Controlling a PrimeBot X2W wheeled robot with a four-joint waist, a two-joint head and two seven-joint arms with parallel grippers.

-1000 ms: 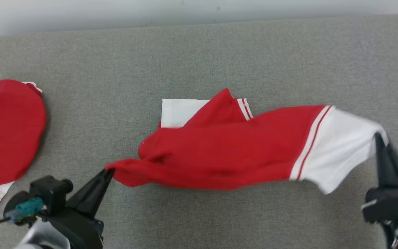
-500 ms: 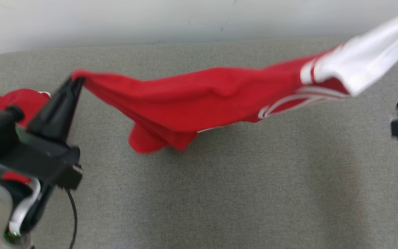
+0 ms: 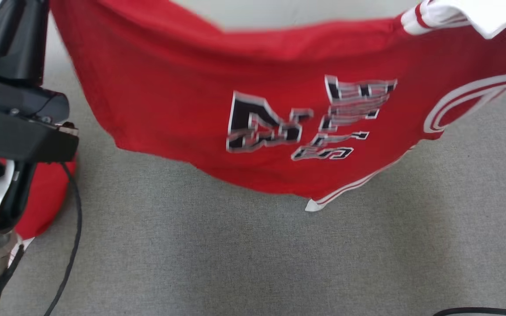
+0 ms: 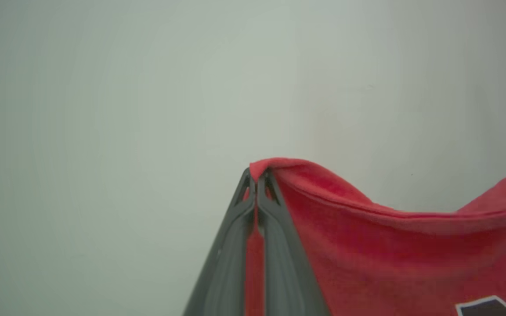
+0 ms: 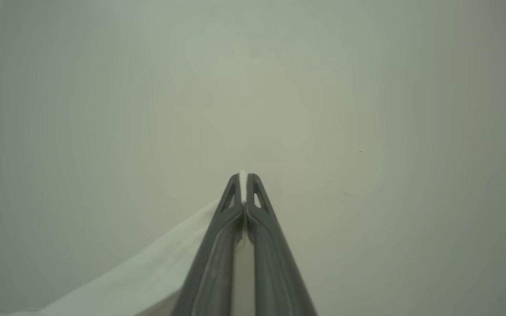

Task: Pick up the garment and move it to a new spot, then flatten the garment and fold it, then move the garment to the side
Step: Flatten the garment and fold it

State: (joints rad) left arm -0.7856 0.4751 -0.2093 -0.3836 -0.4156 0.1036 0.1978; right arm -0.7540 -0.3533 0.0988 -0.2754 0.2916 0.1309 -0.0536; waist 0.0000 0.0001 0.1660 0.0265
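My left tool was clenched on a red edge of the shirt, and my right tool pinched its white part. Between them the shirt hung spread above the grey surface, black lettering towards me. I couldn't tell whether its lowest corner touched down. A second red garment lay behind my left arm.
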